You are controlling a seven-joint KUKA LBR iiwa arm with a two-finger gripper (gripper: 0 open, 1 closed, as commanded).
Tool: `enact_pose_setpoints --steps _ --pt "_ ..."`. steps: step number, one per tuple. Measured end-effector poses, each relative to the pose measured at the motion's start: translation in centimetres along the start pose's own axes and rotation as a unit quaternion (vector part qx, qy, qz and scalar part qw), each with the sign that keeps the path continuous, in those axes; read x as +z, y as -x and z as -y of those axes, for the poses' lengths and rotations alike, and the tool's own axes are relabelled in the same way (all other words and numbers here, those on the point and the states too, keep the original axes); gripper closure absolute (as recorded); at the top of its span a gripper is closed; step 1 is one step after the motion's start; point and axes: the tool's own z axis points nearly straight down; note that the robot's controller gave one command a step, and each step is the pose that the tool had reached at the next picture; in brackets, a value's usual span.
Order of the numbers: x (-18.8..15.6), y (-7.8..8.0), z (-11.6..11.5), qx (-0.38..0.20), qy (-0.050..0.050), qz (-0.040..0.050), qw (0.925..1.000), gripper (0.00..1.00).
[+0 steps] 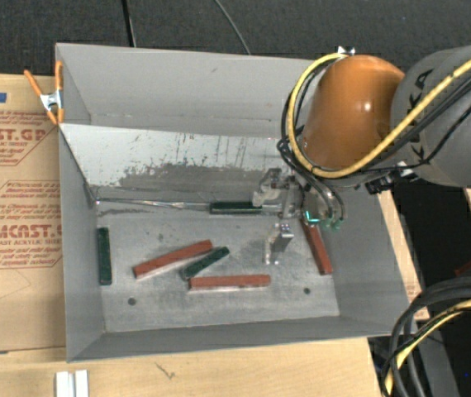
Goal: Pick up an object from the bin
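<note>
Pincer [280, 236], right of centre over the bin [178, 98] floor: spread or pressed together, we cannot tell. We list a red-brown stick [321, 255] just right of it, a dark green stick [235, 208] upper left of it.

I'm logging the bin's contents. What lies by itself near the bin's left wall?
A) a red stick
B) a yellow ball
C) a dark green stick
C: a dark green stick lies alone along the bin's left wall, apart from the other sticks.
</note>
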Motion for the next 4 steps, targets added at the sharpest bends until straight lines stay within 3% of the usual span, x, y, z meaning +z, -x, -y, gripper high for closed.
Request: enact_pose_setpoints --steps 1,2,3,4 --pt "4.2 0.1 -0.4 -0.005 0.000 0.0043 1.0000 0.00" --pt "10.1 -1.0 -1.1 -0.054 0.000 0.0013 0.9986 0.00" --pt "13.6 1.4 -3.4 -0.097 0.000 0.0121 0.9952 1.00" --pt "13.6 1.4 -3.4 -0.097 0.000 0.0121 0.9952 1.00"
